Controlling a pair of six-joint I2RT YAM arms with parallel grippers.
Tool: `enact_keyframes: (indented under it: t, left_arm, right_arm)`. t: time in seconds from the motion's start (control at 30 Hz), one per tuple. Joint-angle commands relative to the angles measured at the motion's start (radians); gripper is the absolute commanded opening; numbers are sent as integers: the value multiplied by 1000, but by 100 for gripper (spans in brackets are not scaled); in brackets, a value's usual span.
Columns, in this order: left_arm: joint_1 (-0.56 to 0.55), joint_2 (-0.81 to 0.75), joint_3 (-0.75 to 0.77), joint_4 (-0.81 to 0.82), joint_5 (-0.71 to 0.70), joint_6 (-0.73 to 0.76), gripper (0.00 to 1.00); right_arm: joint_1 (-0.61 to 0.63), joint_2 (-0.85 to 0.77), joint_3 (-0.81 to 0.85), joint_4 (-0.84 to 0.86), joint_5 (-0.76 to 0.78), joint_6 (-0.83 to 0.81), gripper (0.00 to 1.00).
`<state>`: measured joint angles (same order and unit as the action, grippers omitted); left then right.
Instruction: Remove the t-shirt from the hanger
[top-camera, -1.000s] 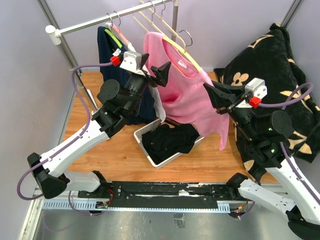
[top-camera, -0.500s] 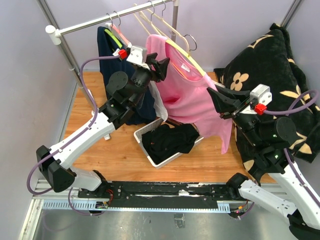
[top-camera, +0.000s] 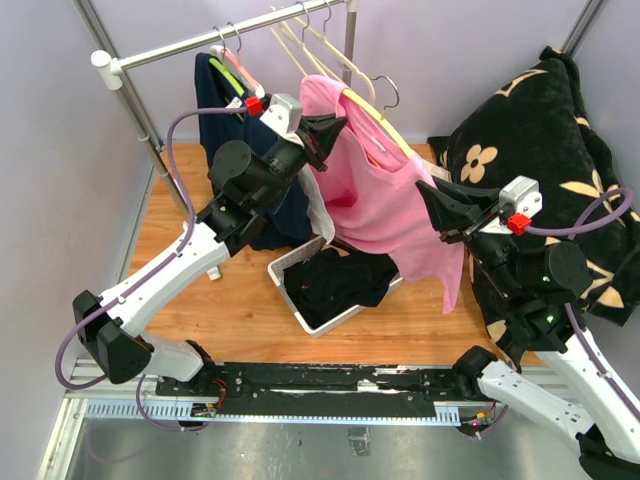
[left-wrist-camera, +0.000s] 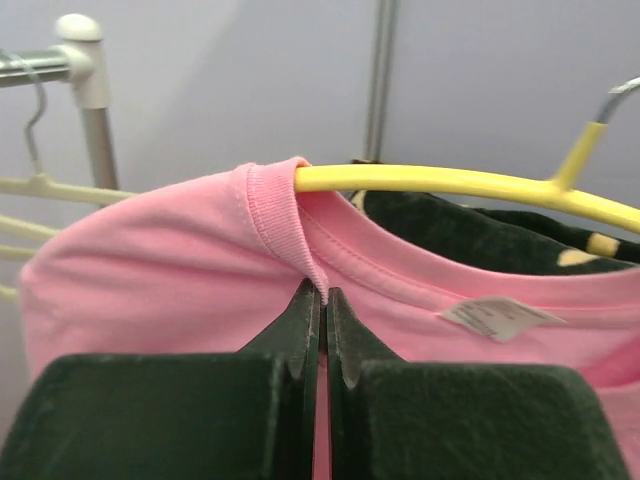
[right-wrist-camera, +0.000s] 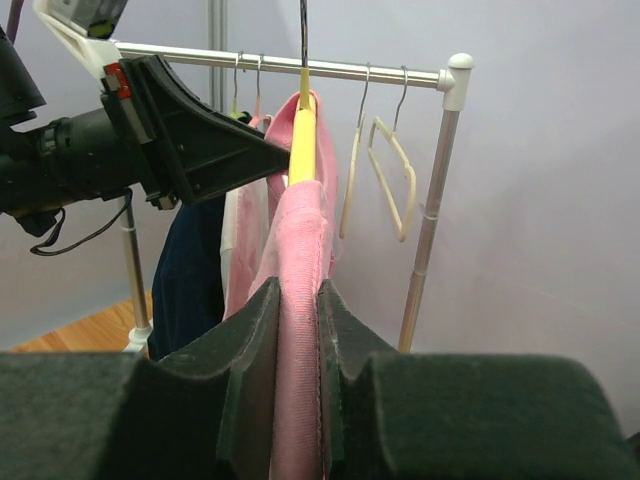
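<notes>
In the top external view, a pink t-shirt (top-camera: 385, 205) is seen on a yellow hanger (top-camera: 375, 105) held clear of the clothes rail (top-camera: 200, 40) at the far side of the wooden table (top-camera: 225, 310). The left gripper (top-camera: 330, 132) is raised to the shirt's left shoulder, just beside the neck. The right gripper (top-camera: 430, 205) is set against the shirt's right edge, lower and nearer. A navy garment (top-camera: 215, 100) hangs further left, on the rail. A white bin (top-camera: 285, 275) with a black garment (top-camera: 340, 280) in it lies below the shirt, and a black floral blanket (top-camera: 540, 110) is piled at the right.

In the left wrist view, the left gripper (left-wrist-camera: 322, 295) is closed narrowly, with a fold of the pink t-shirt (left-wrist-camera: 150, 270) pinched between the 2 fingers just under the ribbed collar (left-wrist-camera: 275, 205). The yellow hanger (left-wrist-camera: 430, 182) emerges from the neck opening above the fingertips, apart from them.

In the right wrist view, the right gripper (right-wrist-camera: 298, 300) is closed on a vertical band of the pink t-shirt (right-wrist-camera: 298, 260), which fills the slim gap. The yellow hanger (right-wrist-camera: 302, 140) stands edge-on directly above, in front of the clothes rail (right-wrist-camera: 300, 66).
</notes>
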<state>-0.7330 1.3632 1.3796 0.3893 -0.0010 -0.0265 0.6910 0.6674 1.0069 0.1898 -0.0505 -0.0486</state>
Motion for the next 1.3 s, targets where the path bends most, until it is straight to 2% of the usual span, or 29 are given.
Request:
enact_keyframes:
  t: [0.0,0.1,0.2,0.3,0.4,0.47,0.57,0.6,0.63,0.7,0.9,1.27]
  left_arm:
    - [1,-42,-3,57,314,-31,1]
    - [-2,-44,-23,91,480,-100,0]
    - [-26,-44,-45,103,571,-149,1]
    - [-56,-44,-46,12,576,-121,1]
    - [-60,-68,-73,-47,474,-108,1]
    - [-60,-87,-91,-75,331,-101,16]
    - [-60,-122,-110,-87,175,-91,56]
    - [-60,-133,-116,-77,135,-87,63]
    - [-60,-147,-125,-61,108,-82,75]
    - [-60,-170,-137,-19,80,-68,81]
    - [-60,-181,-118,95,83,6,85]
    - [-60,-18,43,159,155,61,86]
  right_arm:
    - [20,-6,-26,145,60,21,1]
    - [20,9,-42,181,83,30,1]
    - [19,24,-51,205,107,37,1]
    - [19,33,-51,210,122,40,1]
    - [20,33,-54,213,121,45,1]
    - [19,31,-53,211,117,46,1]
    - [21,28,-50,200,107,44,1]
    - [20,26,-49,194,103,43,1]
    - [19,24,-47,190,99,42,1]
    - [20,20,-47,178,90,38,1]
    - [20,9,-49,147,48,38,1]
    - [20,5,-61,114,-13,67,1]
